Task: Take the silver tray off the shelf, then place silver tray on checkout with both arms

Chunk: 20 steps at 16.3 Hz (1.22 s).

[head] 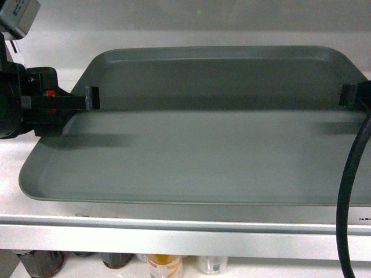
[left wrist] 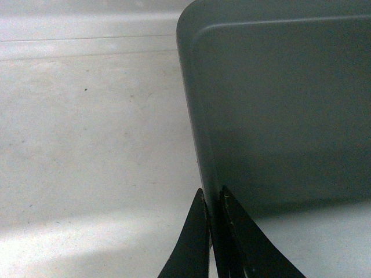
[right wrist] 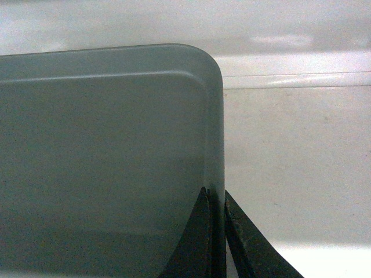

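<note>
The big flat grey-silver tray [head: 197, 145] with round corners lies on the white metal shelf [head: 174, 237]. Its front edge sits close to the shelf's pale grey front lip. Bare white shelf shows past the tray's left side and behind it, up to the white back wall [head: 174, 17].

The left hand [head: 91, 98] is shut on the tray's left rim, and the right hand [head: 348, 94] is shut on the right rim — one on each short side, near the back half.

The left wrist view shows two thin black prongs [left wrist: 194, 243] pinching the low raised rim, one outside and one inside the tray. The right wrist view shows the same kind of pinch on the other rim, just below the round back corner [right wrist: 206, 61].

Only the head view shows the thick black cable [head: 351, 191] hanging down at the right, and some bottles [head: 162, 265] under the shelf.
</note>
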Available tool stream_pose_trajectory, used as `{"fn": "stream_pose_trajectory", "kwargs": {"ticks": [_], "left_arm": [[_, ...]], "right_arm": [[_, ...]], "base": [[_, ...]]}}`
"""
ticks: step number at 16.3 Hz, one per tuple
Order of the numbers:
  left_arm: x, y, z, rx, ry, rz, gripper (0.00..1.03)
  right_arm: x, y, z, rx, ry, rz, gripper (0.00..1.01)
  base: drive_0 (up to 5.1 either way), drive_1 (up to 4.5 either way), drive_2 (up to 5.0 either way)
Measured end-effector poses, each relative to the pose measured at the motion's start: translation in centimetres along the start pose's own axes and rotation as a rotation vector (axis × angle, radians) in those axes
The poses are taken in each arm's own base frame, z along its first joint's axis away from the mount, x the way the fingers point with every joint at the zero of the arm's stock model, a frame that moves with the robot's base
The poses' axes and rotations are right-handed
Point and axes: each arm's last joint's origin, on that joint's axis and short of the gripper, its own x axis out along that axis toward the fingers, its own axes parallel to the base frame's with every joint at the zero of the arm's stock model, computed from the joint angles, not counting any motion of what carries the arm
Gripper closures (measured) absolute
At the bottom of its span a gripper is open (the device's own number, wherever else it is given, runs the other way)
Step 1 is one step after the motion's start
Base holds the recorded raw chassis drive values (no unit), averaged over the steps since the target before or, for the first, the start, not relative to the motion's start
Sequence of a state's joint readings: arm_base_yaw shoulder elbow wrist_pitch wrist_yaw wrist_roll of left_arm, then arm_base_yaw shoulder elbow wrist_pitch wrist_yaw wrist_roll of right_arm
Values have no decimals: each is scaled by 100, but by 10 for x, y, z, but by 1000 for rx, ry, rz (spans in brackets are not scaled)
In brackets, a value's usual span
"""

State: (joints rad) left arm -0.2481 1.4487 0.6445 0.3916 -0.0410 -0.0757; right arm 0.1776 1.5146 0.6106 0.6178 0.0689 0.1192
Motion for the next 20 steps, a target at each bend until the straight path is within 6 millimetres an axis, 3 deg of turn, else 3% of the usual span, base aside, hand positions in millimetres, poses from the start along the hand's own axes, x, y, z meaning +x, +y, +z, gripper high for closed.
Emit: {"fn": "stream_pose_trajectory", "kwargs": {"ticks": [5, 10, 14, 20], "left_arm": [[-3, 1, -6, -4, 103, 6, 100], [-8, -2, 5, 5, 120, -4, 100], [-8, -6, 2, 19, 172, -10, 100], [-8, -7, 4, 25, 157, -7, 100]], "right_arm": [[-5, 4, -4, -18, 81, 4, 98], [-10, 5, 6, -24, 146, -12, 98], [-11, 5, 3, -22, 226, -33, 98], [-10, 5, 6, -6, 222, -32, 98]], "base": [[0, 0, 0], [0, 0, 0], [0, 0, 0], [0, 0, 0]]}}
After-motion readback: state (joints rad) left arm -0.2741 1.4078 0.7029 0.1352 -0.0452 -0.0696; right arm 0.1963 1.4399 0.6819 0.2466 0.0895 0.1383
